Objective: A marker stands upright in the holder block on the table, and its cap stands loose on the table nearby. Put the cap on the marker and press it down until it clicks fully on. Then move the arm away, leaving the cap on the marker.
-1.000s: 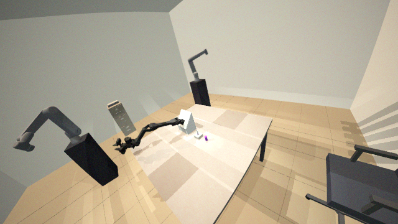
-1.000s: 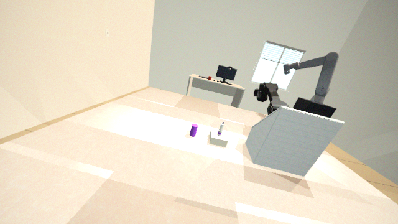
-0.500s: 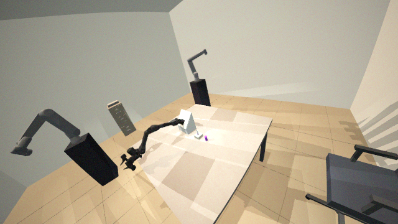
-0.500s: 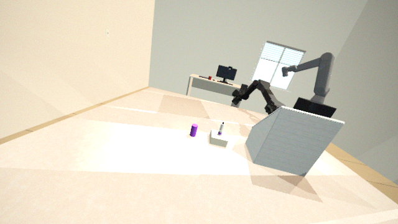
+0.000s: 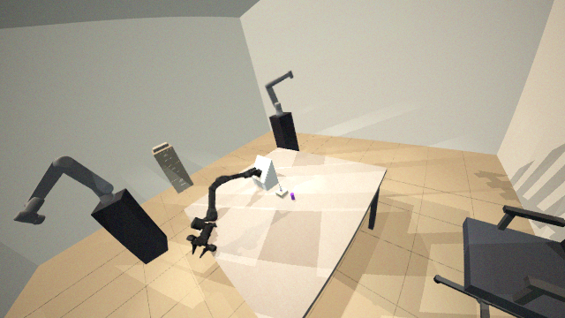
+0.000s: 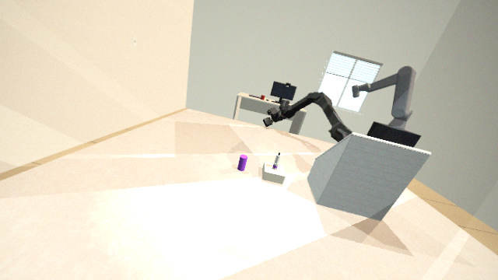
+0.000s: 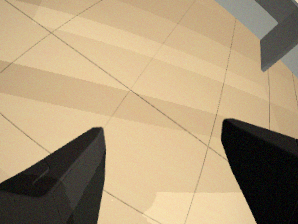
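The gripper (image 5: 201, 251) is hanging half-open and empty beyond the counter (image 5: 309, 230) edge, so the approach step is pending: travelling to the purple cap (image 6: 242, 162) standing beside the marker (image 6: 276, 160) in its holder block (image 6: 273, 173).

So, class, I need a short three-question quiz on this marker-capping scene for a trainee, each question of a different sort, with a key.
1. True or false: the purple cap is already on the marker.
2. What does the wrist view show between the tool fingers? A) the cap B) floor tiles C) the marker
3. Fill in: the marker stands upright in the ____.

Key: 1 false, the cap stands apart on the table. 2 B. 3 holder block.
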Motion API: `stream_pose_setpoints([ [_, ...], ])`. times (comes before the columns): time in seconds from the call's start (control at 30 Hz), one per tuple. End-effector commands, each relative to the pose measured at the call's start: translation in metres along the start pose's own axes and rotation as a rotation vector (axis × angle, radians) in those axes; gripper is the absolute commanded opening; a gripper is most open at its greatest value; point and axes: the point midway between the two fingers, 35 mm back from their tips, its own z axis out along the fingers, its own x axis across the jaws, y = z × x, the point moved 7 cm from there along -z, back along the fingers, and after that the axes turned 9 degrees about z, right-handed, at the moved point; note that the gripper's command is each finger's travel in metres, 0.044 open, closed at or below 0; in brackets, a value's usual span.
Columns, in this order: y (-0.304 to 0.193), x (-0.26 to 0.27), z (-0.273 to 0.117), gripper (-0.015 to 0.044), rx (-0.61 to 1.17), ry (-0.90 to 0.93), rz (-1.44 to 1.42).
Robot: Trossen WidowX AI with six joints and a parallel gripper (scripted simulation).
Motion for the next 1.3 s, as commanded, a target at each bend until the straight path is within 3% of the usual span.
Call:
stream_pose_setpoints([
  [0.0,0.006,0.049,-0.015,0.0237,0.050,0.129,0.081],
  [0.33,0.017,0.183,-0.081,0.0237,0.250,0.443,0.296],
  [0.63,0.018,0.254,-0.141,0.0237,0.419,0.603,0.368],
  [0.97,0.005,0.338,-0.263,0.0237,0.739,0.733,0.348],
  [1.27,-0.018,0.371,-0.388,0.0237,0.964,0.725,0.194],
])
